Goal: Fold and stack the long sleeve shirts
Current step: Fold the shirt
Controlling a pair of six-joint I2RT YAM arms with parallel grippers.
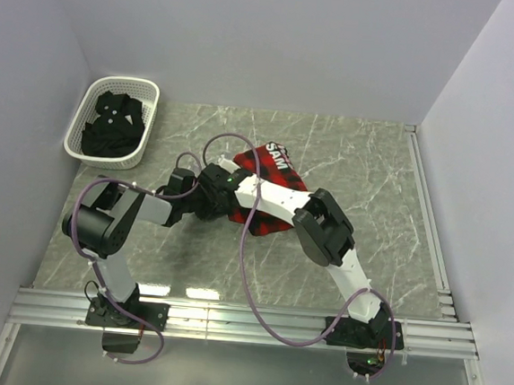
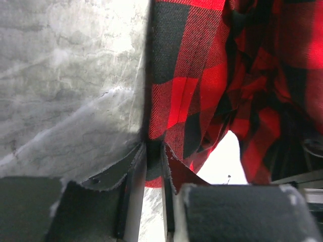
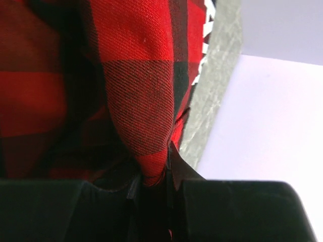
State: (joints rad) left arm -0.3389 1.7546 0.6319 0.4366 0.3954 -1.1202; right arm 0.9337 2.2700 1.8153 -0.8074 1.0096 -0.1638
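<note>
From up top we see much of the flannel shirt (image 1: 281, 170): the right arm crosses its middle and the left arm (image 1: 138, 209) is only at its left edge. In both wrist views it runs off the edges, blurry up close. The black shirt (image 1: 114, 128) in the basket (image 1: 122, 83) is just a dark heap to us.

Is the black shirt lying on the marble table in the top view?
No, the black shirt sits crumpled inside the white lattice basket in the far left corner.
</note>
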